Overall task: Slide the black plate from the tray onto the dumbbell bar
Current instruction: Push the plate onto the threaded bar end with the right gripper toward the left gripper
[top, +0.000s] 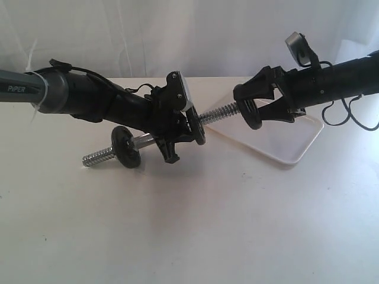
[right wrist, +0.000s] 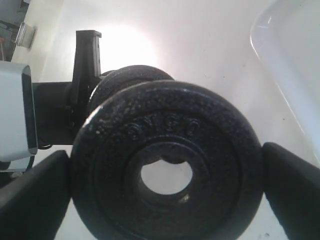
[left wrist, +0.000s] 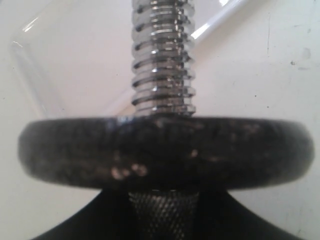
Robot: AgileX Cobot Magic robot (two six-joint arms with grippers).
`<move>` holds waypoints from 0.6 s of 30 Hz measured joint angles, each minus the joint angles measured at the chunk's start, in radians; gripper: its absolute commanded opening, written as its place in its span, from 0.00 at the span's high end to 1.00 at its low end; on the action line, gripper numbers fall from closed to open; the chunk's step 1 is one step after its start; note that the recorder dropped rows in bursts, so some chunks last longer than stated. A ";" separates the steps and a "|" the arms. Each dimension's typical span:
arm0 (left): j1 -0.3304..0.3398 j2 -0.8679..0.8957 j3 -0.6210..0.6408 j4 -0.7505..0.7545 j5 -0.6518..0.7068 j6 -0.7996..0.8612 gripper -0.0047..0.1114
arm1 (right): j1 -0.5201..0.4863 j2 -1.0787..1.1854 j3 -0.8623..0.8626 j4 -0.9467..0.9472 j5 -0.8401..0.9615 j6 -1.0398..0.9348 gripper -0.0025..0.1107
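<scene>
**Plate at the threaded tip of the tilted bar**

Desk (top: 207,225) space on the left lies under the low end of the dumbbell bar (top: 148,140), a chrome rod that slants from a threaded end near the desk surface up toward the right. A small black outer disc (top: 125,147) sits on the rod just inside that low thread. Next along, the left tool (top: 172,142) is clamped on the rod's middle, its dark fingers closed around the chrome. The left wrist view shows the knurled section wedged between them. Just beyond the tool a black inner disc (top: 199,127) stands on the rod. The left wrist view sees this disc edge-on, with the bright thread rising out of it. The thread runs on to the bar's high end.

There the black plate (top: 249,113) meets the tip of the thread, standing on edge with one face turned toward the bar. The right tool (top: 251,110) grips the plate by its rim. In the right wrist view both fingers (right wrist: 292,185) press against the plate's edge, one on each side. Light shows through the plate's centre hole in that view, and whether the thread has entered the hole cannot be told. The plate is off the tray (top: 296,155) and in the air. The white tray lies on the desk below and behind the right tool, to the right of the bar.
</scene>
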 measured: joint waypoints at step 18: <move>0.002 0.000 0.000 -0.010 0.017 0.000 0.96 | -0.012 0.010 -0.004 -0.025 0.014 0.006 0.98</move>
